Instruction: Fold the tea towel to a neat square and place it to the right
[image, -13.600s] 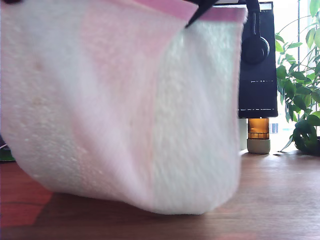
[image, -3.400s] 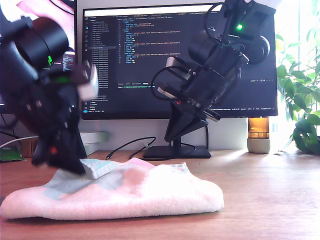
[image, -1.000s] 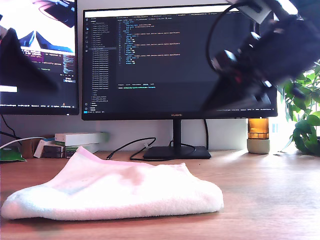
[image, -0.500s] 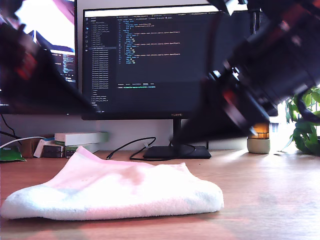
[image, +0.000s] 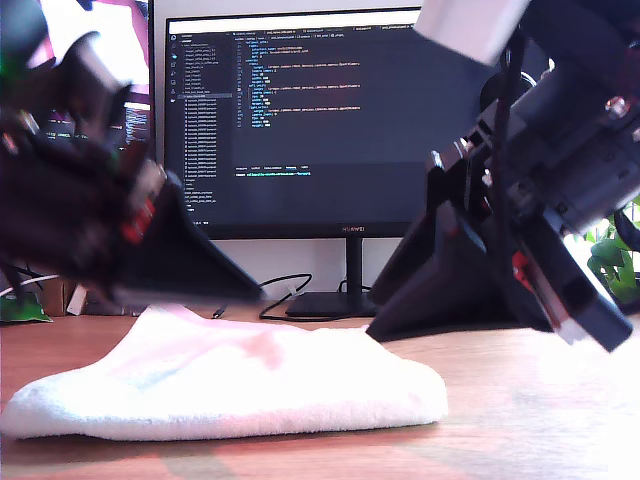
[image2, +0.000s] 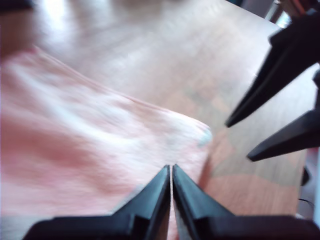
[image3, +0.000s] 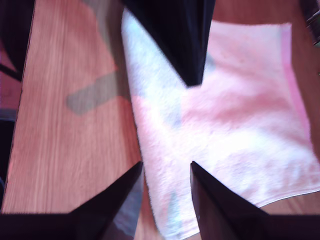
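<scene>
**Two grippers closing in on a folded towel**

The fluffy pale pink and white tea towel (image: 230, 385) lies folded flat on the wooden tabletop (image: 540, 400), toward its front edge. My first gripper (image2: 171, 172) hangs pinched shut and empty over one corner. My second gripper (image3: 167, 170) stands partly open astride a towel edge, probably above it; it should close on every layer. No containers are visible.

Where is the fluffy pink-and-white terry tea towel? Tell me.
The tea towel lies folded on the wooden desk, at the exterior view's lower left, before the monitor.
</scene>
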